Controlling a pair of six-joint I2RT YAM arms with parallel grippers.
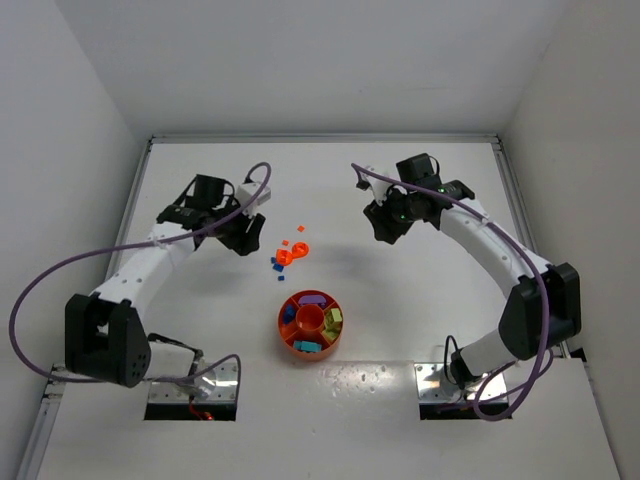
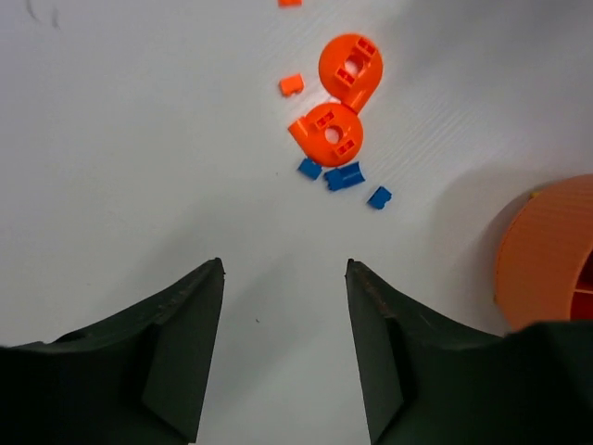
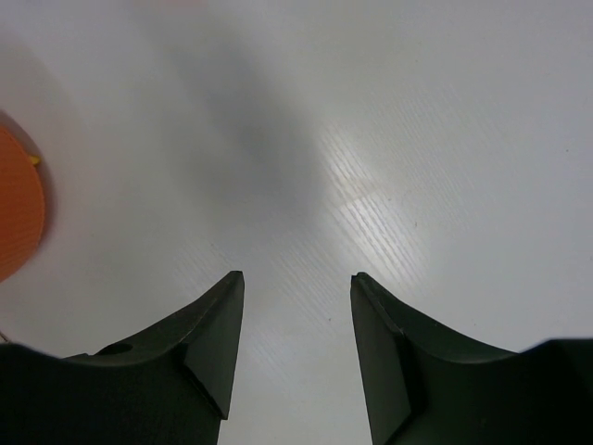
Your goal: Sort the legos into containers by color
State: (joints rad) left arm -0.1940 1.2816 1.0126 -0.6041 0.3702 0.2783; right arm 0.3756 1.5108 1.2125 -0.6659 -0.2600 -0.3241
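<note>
a: while the top view shows the round tray [image 1: 283,328] holding bricks of several colours at the near side, where do the loose legos [image 1: 286,254] lie?
b: on the table [image 1: 430,300] just beyond the tray, between the two arms. the left gripper [image 1: 246,238] hangs just beside that heap, its arm bent and reaching inward. the right gripper [image 1: 384,226] is well apart from it, its arm arched along the right side.
a: and the left wrist view?
b: jaws apart, nothing between them, tilted down at bare table. ahead lie two round orange pieces [image 2: 326,135], a small orange brick [image 2: 291,85] and some blue bricks [image 2: 344,175] just beside the nearer round piece. the tray's wall shows at the right edge.
a: so which step?
b: i judge it an approach for a pick, with nothing grasped yet. the next move calls for carrying the fingers forward over one brick and lowering. the blue ones crowd together, so lining up on a single one matters.
a: the right wrist view?
b: jaws apart and empty over bare table, with only a sliver of tray at the left edge. it looks idle.
</note>
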